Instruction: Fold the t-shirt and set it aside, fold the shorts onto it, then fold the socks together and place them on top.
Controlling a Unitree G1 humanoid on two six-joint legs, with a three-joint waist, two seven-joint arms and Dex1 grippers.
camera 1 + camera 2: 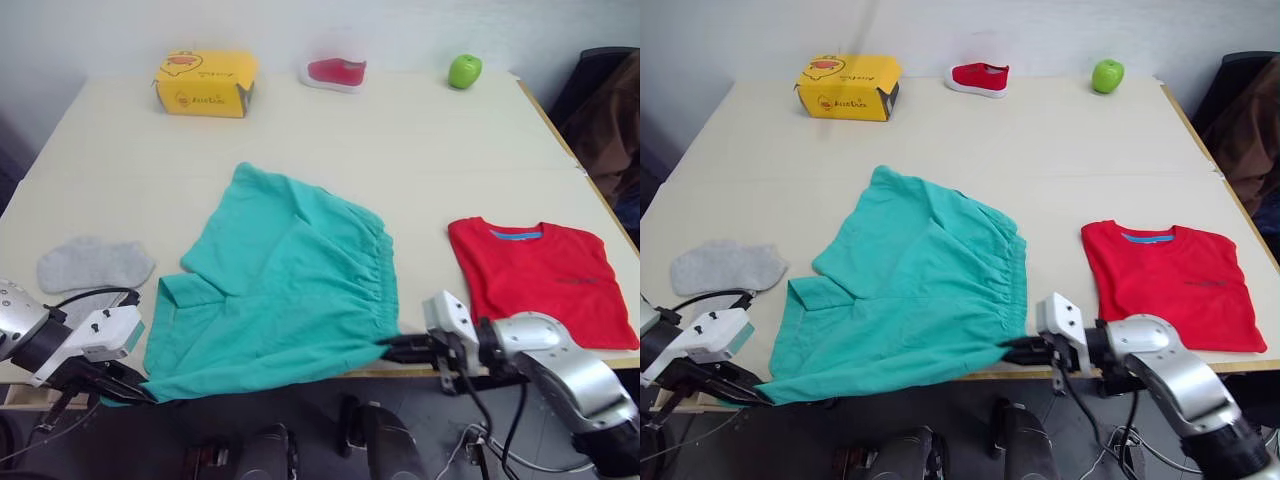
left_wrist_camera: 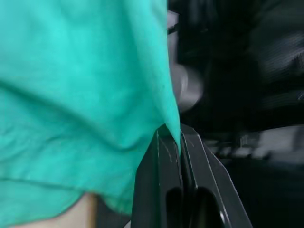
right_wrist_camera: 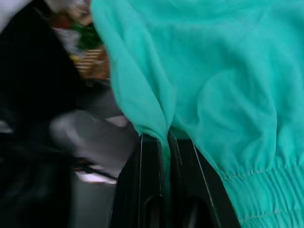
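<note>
Left eye view, and your shorts (image 1: 285, 285) are spread across the middle of the desk (image 1: 420, 150), their near edge hanging just off its front lip. Your left end effector (image 1: 128, 392) is clamped on the shorts' near left corner; the left wrist view shows both black fingers (image 2: 166, 190) pinched tight with teal cloth between them. Your right end effector (image 1: 392, 347) is closed on the shorts' near right corner by the gathered waistband, cloth squeezed between the fingers (image 3: 142, 185). To the right of the shorts lies the t-shirt (image 1: 545, 278), folded flat, apart from them. To the left of the shorts sit the grey socks (image 1: 92, 265), near your left arm. Beyond the shorts, along the far edge: a yellow box (image 1: 205, 83), a red-and-white shoe (image 1: 335, 72), a green apple (image 1: 465, 71).
</note>
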